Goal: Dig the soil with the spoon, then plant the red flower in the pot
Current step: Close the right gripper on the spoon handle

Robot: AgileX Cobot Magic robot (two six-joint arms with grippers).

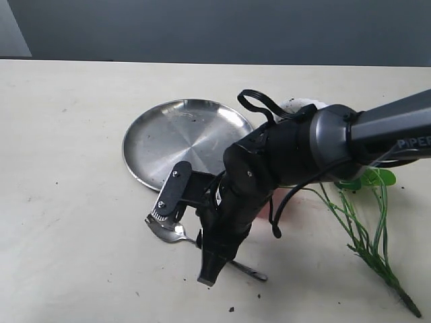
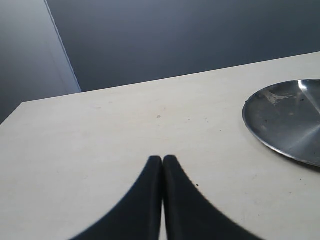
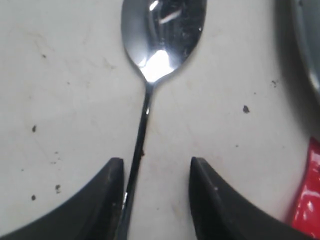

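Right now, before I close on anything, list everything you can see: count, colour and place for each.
spoon: one, shiny steel, lying on the table, handle between the right gripper's fingers
plate: one, round steel, on the table beyond the spoon
red flower: one, green stems right of the arm, red bloom mostly hidden
pot: one, white, behind the arm, largely hidden
soil: dark specks scattered on the table
table: one, cream
left gripper: black, shut, empty, over bare table
right gripper: black, open, astride the spoon handle

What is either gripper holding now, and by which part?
Nothing. The right gripper is open, straddling the spoon handle on the table; the left gripper is shut, empty.
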